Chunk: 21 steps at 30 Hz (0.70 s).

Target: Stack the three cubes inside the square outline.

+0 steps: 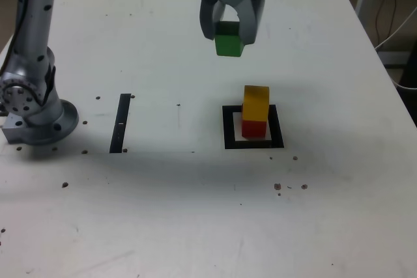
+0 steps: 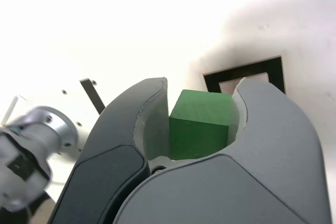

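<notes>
White tabletop (image 1: 195,226) fills the exterior view, speckled with small dark marks, with the arm's base (image 1: 36,112) near its left edge and a straight black strip (image 1: 120,123) just beside that base. The square outline (image 1: 253,127) lies right of the table's middle, and inside it the red cube (image 1: 255,128) sits on the surface with the yellow cube (image 1: 256,102) on top of it, lined up with the red one. The gripper (image 1: 229,42) hangs in the air nearer the far edge, jaws clamped on the green cube (image 1: 229,38), which the wrist view shows seated squarely between the two curved fingers (image 2: 126,145). From here the main risk, as I judge it, is the placing: the yellow cube's top offers a small landing face, so a green cube set down off-centre or at a mismatched angle could overhang and tip. Coming down too hard or sideways could push the two-cube stack over or shove it out of the outline. Opening the jaws before the green cube rests flat would let it drop and bounce off.
</notes>
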### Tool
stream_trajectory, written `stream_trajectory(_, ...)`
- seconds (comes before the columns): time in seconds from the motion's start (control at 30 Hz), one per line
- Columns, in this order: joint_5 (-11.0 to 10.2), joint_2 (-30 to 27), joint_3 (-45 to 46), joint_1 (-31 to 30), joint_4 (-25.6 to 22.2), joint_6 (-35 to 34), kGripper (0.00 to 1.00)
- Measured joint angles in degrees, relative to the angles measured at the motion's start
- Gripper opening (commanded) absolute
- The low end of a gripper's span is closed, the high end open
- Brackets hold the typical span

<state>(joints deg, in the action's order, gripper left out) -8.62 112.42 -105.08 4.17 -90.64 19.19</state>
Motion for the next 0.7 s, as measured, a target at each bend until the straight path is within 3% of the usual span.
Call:
stream_trajectory(0.3, 1.0, 1.7, -2.4, -2.7, -0.6, -7.1, 0.35)
stream_trajectory(0.7, 2.3, 4.4, -4.6, -7.6, -1.2, -11.6, 0.35)
